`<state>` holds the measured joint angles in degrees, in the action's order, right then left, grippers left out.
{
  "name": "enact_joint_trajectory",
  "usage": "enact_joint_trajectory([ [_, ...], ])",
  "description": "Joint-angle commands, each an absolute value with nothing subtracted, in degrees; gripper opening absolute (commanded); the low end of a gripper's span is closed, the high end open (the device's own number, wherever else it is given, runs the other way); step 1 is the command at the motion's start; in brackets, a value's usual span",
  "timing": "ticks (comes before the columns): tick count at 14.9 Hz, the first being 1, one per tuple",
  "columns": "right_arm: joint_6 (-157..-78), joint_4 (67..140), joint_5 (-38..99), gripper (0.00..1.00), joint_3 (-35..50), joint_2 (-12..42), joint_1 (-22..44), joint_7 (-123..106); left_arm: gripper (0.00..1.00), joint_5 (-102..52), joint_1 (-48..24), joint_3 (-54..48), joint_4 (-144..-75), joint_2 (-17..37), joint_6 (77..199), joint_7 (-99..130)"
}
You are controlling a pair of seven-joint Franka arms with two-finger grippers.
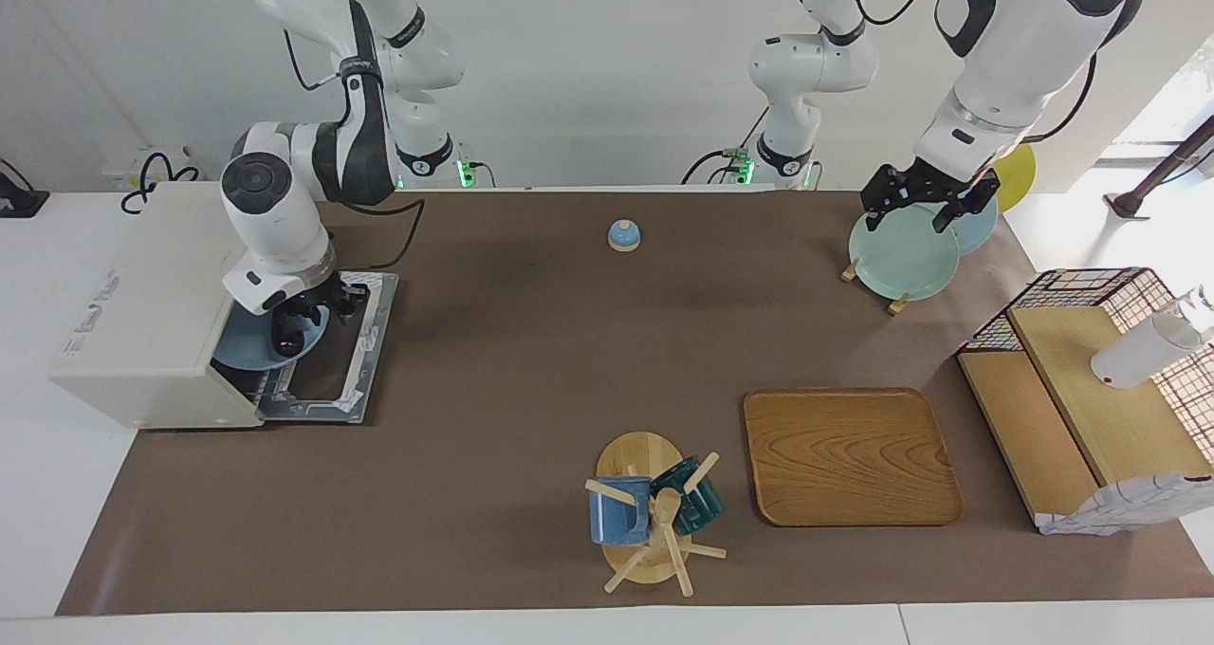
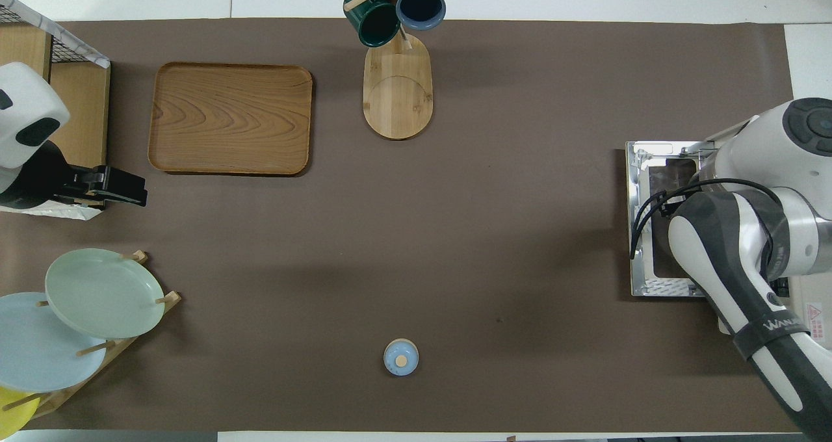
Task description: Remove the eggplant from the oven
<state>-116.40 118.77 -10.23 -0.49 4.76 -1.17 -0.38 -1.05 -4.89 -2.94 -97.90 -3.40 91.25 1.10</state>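
The cream-white oven (image 1: pixel 142 294) stands at the right arm's end of the table, its door (image 1: pixel 353 370) folded down flat. A blue plate (image 1: pixel 242 353) sticks out of the oven's mouth, and the dark eggplant (image 1: pixel 285 337) is on it. My right gripper (image 1: pixel 302 321) reaches down onto the eggplant's upper end and is closing on it. In the overhead view the right arm covers the gripper and the eggplant, and only the oven door (image 2: pixel 663 234) shows. My left gripper (image 1: pixel 929 199) waits open between the shelf and the plate rack.
A plate rack (image 1: pixel 901 256) with pale plates stands near the left arm. Also on the brown mat are a small blue bell (image 1: pixel 623 235), a wooden tray (image 1: pixel 851 455), a mug tree (image 1: pixel 650 517) with two mugs, and a wire-and-wood shelf (image 1: pixel 1091 389).
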Motion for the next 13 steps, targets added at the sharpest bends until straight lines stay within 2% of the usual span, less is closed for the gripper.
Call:
enact_joint_trajectory([
  [1,-121.45,124.26,-11.6,0.42,-0.18,2.03,-1.93,-1.76,1.0,-0.09,-4.48,-3.16,-97.82,-3.69,91.05,0.97],
  [5,-121.64,124.8,-14.67,0.32,-0.09,1.58,-1.76,-1.76,1.0,-0.09,-4.48,-3.16,-97.39,-3.43,91.14,1.05],
  [8,-121.55,124.72,-16.17,0.0,-0.09,1.58,-1.32,-1.76,1.0,-0.09,-4.48,-3.16,-97.38,-3.43,91.05,1.05],
  [13,-120.23,123.05,-17.31,0.0,0.17,2.02,0.79,-1.41,1.0,-0.09,-4.39,-3.08,-97.38,-3.69,91.4,1.23],
])
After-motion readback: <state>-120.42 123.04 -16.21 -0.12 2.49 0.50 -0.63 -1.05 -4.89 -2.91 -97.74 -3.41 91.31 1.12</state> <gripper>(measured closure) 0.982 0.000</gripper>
